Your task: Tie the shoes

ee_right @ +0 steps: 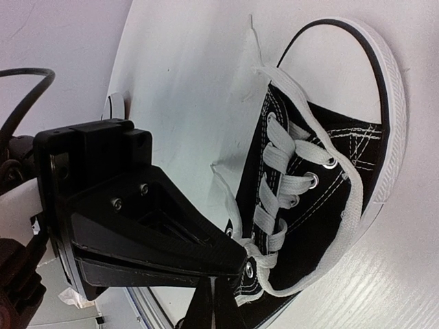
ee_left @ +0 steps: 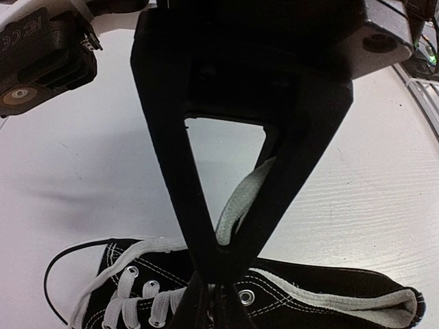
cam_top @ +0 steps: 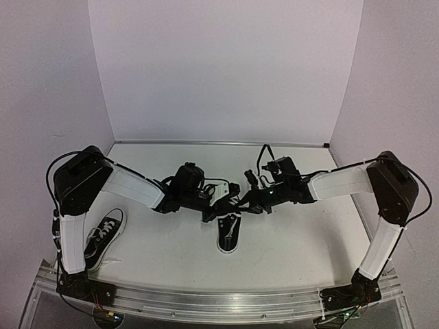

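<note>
One black sneaker (cam_top: 228,234) with white laces lies at the table's middle, toe towards the back wall. It shows in the left wrist view (ee_left: 329,295) and the right wrist view (ee_right: 329,205). My left gripper (cam_top: 218,209) is over its top eyelets, shut on a strand of white lace (ee_left: 241,199) that rises between its fingers (ee_left: 185,205). My right gripper (cam_top: 241,203) meets it from the right, shut, its tip (ee_right: 241,257) on the lace (ee_right: 264,264) at the top eyelets. A slack lace strand (ee_right: 351,212) drapes over the shoe's side. The second sneaker (cam_top: 103,236) lies at the left, beside the left arm.
An aluminium rail (cam_top: 219,301) runs along the near edge under both arm bases. White walls close the back and both sides. The left gripper's fingers (ee_right: 212,305) cross right under the right gripper's tip.
</note>
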